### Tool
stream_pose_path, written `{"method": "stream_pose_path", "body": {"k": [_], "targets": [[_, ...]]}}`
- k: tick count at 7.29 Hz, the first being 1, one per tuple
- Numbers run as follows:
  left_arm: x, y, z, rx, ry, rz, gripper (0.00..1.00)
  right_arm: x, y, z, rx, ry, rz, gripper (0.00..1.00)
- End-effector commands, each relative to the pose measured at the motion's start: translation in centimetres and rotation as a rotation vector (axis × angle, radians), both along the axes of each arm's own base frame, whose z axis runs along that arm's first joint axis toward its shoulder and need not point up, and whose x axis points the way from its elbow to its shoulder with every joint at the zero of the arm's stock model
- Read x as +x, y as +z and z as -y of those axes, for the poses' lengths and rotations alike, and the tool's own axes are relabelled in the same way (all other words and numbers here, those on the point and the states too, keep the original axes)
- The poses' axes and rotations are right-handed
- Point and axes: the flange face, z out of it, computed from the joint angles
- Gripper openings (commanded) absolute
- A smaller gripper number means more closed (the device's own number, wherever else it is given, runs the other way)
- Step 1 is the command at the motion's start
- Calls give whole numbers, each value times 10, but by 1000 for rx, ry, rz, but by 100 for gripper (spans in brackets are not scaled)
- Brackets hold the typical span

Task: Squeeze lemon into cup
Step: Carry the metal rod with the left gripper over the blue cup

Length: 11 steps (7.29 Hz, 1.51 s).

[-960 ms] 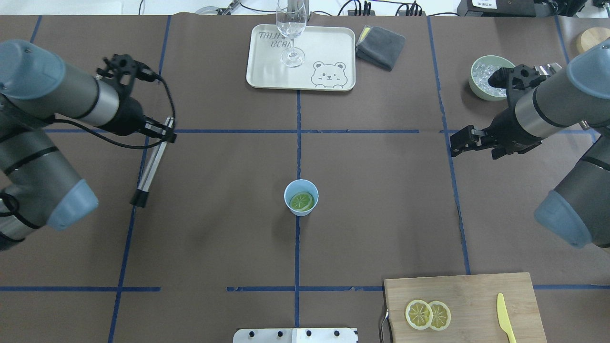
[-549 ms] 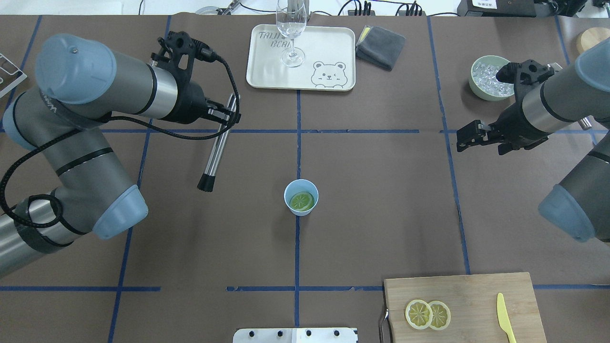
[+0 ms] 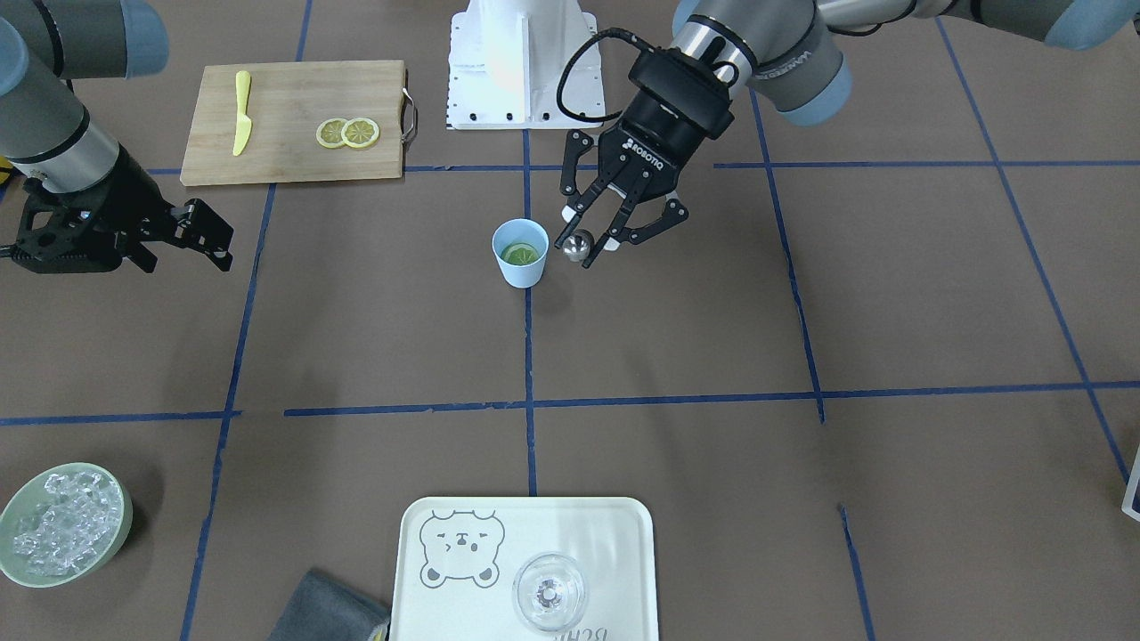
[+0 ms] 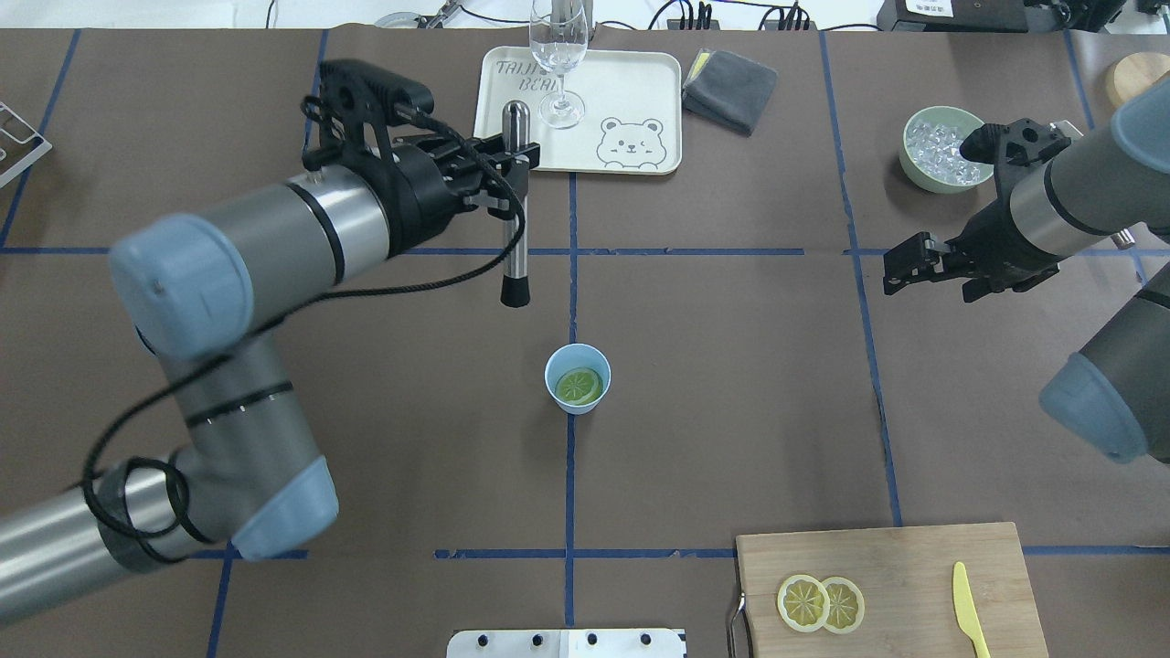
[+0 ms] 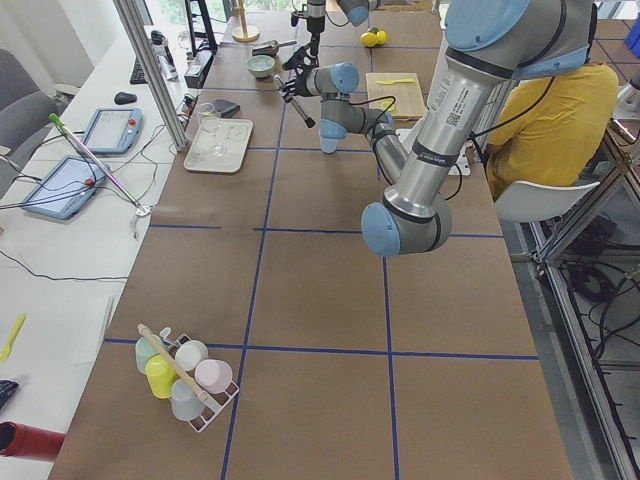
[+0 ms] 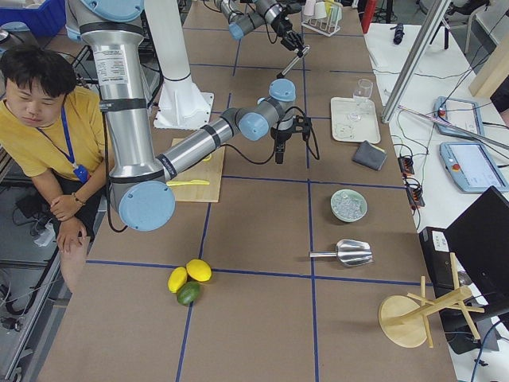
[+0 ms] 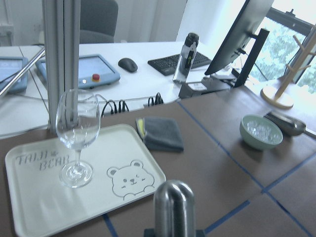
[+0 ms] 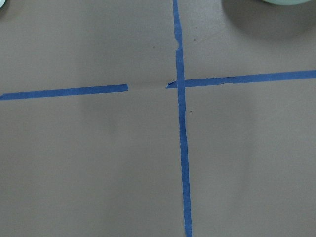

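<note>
The light blue cup (image 4: 551, 366) (image 3: 522, 274) stands upright at the table's centre. A round lemon (image 4: 579, 387) (image 3: 520, 255) slice lies inside it, cut face up. My left gripper (image 4: 512, 174) (image 3: 588, 242) is shut on a steel muddler (image 4: 515, 228) (image 3: 576, 245) (image 7: 174, 205) with a black tip. The muddler hangs at a slant, in the air beside the cup and not touching it. My right gripper (image 4: 900, 265) (image 3: 209, 240) hovers open and empty far off at the table's right side. Its wrist view shows only bare table and tape.
A cream tray (image 4: 640, 82) with a wine glass (image 4: 558, 55) sits at the far edge, a grey cloth (image 4: 729, 90) beside it. A pale green bowl of ice (image 4: 941, 151) lies behind my right gripper. A cutting board (image 4: 914, 557) holds two lemon slices (image 4: 820, 603) and a yellow knife (image 4: 967, 610).
My left arm has swung right toward the centre, carrying the muddler at a slant to near the cup. My right arm has drawn slightly back to the right.
</note>
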Motion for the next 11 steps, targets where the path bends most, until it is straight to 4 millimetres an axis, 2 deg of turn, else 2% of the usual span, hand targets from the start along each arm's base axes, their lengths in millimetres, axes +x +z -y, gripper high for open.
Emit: {"method": "stream_pose_path", "body": {"k": [1,2,4,5,6,10,11], "targets": [[54,11,-68,-24,-223,-67,0,1,5,-2,-14,-4,0,100],[64,15,-74,-6,-225,-28,0,1,7,-2,-19,-5,-2,100],[74,11,-70,-16,-270,-21,0,1,8,-3,-22,-8,0,100],[93,-3,-70,-17,-269,-25,0,1,7,-3,-22,-9,2,100],[100,2,-68,-20,-275,-12,0,1,8,-3,-22,-8,0,100],[97,7,-74,-20,-266,-18,0,1,7,-2,-23,-9,1,100],[104,12,-92,-1,-238,1,0,1,7,-2,-23,-9,1,100]]}}
